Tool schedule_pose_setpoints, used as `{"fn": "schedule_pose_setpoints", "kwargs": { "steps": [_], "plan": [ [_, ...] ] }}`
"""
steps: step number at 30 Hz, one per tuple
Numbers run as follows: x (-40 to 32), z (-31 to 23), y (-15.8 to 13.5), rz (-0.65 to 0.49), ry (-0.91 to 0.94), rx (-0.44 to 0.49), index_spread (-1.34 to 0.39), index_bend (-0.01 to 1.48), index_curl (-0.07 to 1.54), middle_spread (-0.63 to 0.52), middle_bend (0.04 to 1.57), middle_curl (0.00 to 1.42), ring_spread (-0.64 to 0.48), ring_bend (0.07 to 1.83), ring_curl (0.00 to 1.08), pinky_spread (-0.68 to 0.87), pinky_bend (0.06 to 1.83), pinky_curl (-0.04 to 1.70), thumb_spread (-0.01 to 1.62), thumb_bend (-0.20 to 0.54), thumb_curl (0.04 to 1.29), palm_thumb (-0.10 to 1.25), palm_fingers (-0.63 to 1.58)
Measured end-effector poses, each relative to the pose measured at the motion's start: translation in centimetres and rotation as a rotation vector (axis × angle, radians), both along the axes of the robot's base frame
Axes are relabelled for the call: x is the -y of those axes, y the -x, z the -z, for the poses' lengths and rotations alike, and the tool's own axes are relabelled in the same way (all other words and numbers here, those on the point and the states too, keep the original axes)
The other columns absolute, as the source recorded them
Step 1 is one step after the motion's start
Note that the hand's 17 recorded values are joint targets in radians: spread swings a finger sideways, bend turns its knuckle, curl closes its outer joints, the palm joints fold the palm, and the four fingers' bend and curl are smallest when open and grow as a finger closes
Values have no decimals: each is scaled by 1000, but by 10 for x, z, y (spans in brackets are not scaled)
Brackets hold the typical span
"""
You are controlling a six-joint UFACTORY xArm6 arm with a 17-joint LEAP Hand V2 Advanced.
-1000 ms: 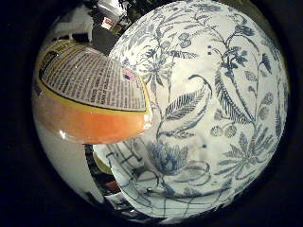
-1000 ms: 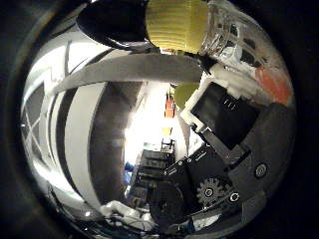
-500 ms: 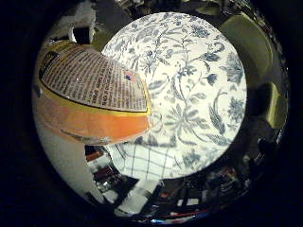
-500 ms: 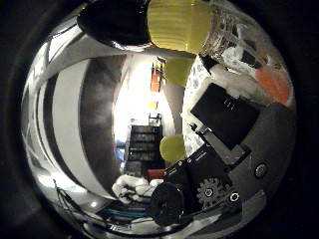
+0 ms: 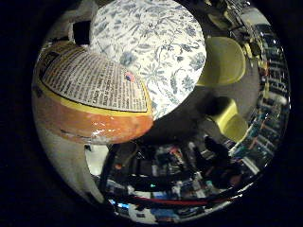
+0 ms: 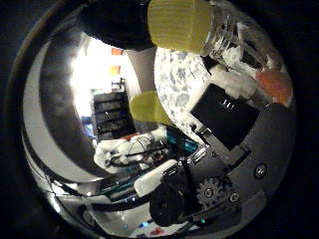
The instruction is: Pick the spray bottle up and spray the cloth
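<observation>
My hand (image 6: 231, 129) is curled round the spray bottle and holds it close to the palm. The little finger side palm view shows the bottle's body (image 5: 90, 95), with orange liquid and a printed label. The thumb side palm view shows its yellow spray head (image 6: 179, 24) and clear neck beside my black and white fingers. A blue and white floral cloth (image 5: 151, 43) covers a round table some way away from the palm. A strip of that cloth (image 6: 185, 80) also shows in the thumb side palm view.
Yellow chairs (image 5: 223, 61) (image 5: 227, 119) stand beside the round table. Another yellow chair (image 6: 150, 108) shows in the thumb side palm view. Shelves and cluttered room furniture (image 5: 180, 170) lie beyond.
The floral table has shrunk and slid toward the view's edge as the hand with the bottle moved away from it. The checked cloth at its edge has left the view.
</observation>
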State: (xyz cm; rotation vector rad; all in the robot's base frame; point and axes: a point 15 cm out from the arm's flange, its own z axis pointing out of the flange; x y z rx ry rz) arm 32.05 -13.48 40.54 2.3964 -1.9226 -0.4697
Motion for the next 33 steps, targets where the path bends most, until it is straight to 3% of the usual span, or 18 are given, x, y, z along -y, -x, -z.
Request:
{"fn": "schedule_pose_setpoints", "kwargs": {
  "steps": [6,14,19,28,33],
  "plan": [
    [-47,16,9,-96,150,-91,-209,1086,716,-88,1351,599,-155,1468,566,-212,1116,1051,641,-20,870,1018,1197],
    [-71,76,29,-190,398,-186,-209,1083,718,-88,1350,598,-155,1467,566,-219,1101,1074,646,-21,868,1013,1199],
    [-72,99,17,-174,446,-141,-209,1081,719,-88,1349,598,-155,1466,566,-223,1093,1085,643,-20,873,1017,1201],
    [-79,114,26,-152,418,-165,-210,1079,720,-89,1348,598,-155,1465,566,-227,1085,1098,645,-20,874,1024,1202],
    [-121,111,27,-87,190,-125,-219,1080,720,-89,1345,599,-155,1465,566,-229,1083,1102,643,-19,873,1029,1201]
  ]
}}
